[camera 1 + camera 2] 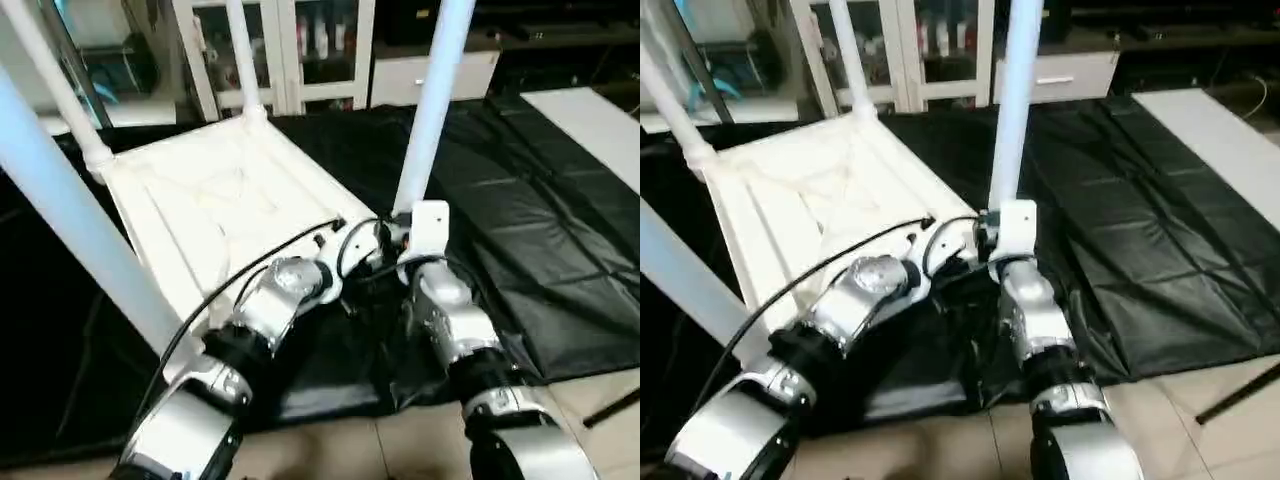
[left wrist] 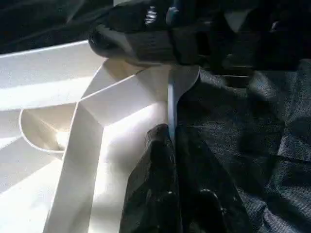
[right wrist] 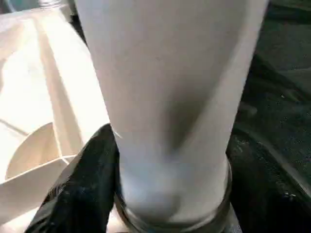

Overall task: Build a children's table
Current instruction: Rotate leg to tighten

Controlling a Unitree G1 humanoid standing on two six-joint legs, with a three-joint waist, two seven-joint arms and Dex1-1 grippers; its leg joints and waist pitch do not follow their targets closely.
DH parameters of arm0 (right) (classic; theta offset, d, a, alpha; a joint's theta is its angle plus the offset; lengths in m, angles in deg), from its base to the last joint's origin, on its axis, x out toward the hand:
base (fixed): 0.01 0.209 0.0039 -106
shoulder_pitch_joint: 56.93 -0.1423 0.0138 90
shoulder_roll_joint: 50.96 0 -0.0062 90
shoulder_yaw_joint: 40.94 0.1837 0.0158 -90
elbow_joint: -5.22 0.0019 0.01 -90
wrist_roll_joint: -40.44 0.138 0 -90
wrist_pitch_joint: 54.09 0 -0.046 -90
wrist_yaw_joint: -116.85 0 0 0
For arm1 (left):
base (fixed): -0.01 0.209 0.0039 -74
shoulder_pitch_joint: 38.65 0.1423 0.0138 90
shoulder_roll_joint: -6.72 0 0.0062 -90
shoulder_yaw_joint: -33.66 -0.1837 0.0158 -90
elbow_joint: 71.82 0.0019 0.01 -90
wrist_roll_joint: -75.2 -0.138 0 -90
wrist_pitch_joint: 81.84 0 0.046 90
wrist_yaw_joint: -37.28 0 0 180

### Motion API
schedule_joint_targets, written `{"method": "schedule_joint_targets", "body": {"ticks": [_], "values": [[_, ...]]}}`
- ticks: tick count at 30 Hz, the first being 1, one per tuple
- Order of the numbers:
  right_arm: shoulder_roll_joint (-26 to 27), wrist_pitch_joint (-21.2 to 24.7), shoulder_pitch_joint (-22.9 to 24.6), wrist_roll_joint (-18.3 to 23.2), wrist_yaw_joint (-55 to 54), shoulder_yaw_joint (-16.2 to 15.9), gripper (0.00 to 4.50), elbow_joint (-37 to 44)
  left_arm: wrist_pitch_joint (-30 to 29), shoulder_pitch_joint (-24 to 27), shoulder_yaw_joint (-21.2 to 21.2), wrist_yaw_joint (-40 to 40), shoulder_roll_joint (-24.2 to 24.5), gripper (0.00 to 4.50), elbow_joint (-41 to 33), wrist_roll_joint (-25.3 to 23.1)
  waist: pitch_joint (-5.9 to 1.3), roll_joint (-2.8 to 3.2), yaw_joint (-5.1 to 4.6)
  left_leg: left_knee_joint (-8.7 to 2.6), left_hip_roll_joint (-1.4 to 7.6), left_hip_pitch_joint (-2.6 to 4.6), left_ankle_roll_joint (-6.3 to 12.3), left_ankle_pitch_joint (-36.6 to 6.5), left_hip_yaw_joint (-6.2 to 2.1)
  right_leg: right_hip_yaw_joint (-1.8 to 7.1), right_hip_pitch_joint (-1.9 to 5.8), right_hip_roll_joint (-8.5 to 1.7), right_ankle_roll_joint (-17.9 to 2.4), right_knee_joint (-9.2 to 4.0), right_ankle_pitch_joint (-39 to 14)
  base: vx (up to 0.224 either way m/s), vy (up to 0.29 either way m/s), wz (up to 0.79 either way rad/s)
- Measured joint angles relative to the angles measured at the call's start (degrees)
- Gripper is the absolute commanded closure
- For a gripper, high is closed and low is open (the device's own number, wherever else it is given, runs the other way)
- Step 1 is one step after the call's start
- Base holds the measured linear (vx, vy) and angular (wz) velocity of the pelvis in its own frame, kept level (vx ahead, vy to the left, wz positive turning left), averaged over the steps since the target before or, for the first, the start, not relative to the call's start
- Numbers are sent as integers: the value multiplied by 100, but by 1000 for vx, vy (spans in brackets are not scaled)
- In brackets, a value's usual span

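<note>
White tabletop (image 1: pixel 215 215) lies underside up on black cloth (image 1: pixel 530 230), its near rim pinched in the closed left gripper (image 2: pixel 171 133). Right gripper (image 3: pixel 170 194) clasps the near-right leg (image 1: pixel 432 110) at its socket; open cloth stretches rightward.

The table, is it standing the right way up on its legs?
No, the white tabletop lies upside down on the black cover, ribbed underside up, with its legs pointing upward.

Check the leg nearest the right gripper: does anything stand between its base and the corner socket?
Nothing visible does. The leg already stands upright in the socket of the tabletop, with the right gripper beside its base.
</note>
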Motion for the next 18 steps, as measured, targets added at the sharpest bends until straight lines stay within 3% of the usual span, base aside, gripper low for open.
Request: {"method": "schedule_joint_targets", "body": {"ticks": [3, 5, 7, 9, 12, 15, 18], "values": [[-108, 121, 210, 134, 619, -213, 77, 411, 67, 121, 123, 210, 295, 450, -154, 39, 3, 3, -109, 0, 3, -4, -1, 0, -26, -23, -15, 5, 0, 2, 2, 0, 0, 0], [-300, 297, 283, 248, 1009, -281, 59, 714, 124, 258, 116, 510, 428, 450, -369, 70, 4, 11, -108, -8, 3, -4, -2, 0, -25, -25, -19, 5, 1, 2, 2, 0, 0, 0], [-584, 511, 405, 367, 1581, -385, 39, 1118, 227, 435, 12, 1029, 621, 450, -665, 165, 2, 16, -74, -17, 5, -3, -2, -1, -23, -28, -19, 4, 7, 0, -4, 0, 0, 0], [-1084, 772, 628, 471, 2328, -599, 24, 1617, 335, 664, -98, 1699, 897, 450, -1052, 312, 2, 22, 42, -20, 5, -3, -1, -1, -21, -28, -17, 4, 12, -2, -11, 0, 0, 0], [-1564, 1025, 846, 517, 2995, -758, 7, 1987, 432, 821, -202, 2306, 1145, 450, -1299, 474, 7, 28, 141, -19, 5, -4, -1, 0, -8, -19, -14, 1, 11, 0, -11, 0, 0, 0], [-2110, 1271, 1166, 583, 3781, -1059, 7, 2497, 374, 954, -313, 2850, 1401, 450, -1567, 671, 11, 26, 202, -14, 3, -3, -2, -1, 2, -1, -9, -1, 12, -2, -11, 0, 0, 0], [-2416, 1475, 1273, 683, 4318, -1166, 7, 2718, 198, 995, -350, 3288, 1562, 450, -1719, 802, 12, 25, 201, -12, 1, 0, -2, -1, 7, 8, -7, -1, 11, -2, -11, 0, 0, 0]]}}
